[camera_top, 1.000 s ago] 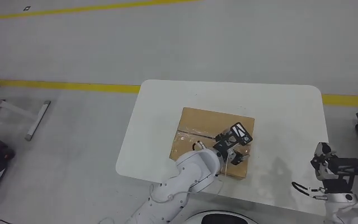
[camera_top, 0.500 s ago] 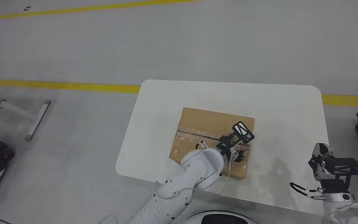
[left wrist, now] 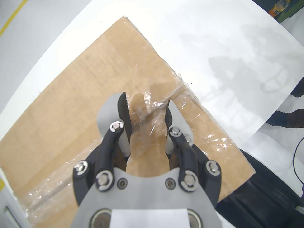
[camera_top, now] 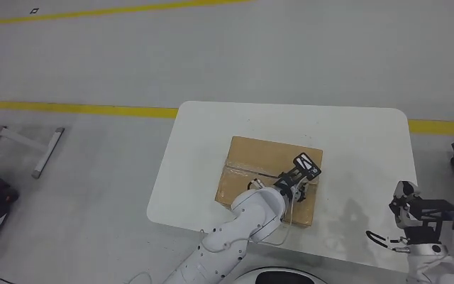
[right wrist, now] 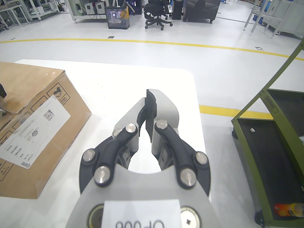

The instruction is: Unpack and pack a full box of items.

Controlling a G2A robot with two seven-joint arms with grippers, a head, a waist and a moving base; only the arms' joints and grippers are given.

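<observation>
The left gripper [left wrist: 145, 98] has edged across the box [left wrist: 71, 91], fingers [left wrist: 108, 113] parted astride peeling tape [left wrist: 154, 106]; right gripper's [right wrist: 149, 106] fingers [right wrist: 166, 110] closed.

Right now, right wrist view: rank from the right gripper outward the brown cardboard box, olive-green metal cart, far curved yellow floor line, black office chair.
1. Brown cardboard box, on the white table, and olive-green metal cart, on the floor opposite: too close to call.
2. Far curved yellow floor line, beyond the table.
3. Black office chair, at the back.
</observation>
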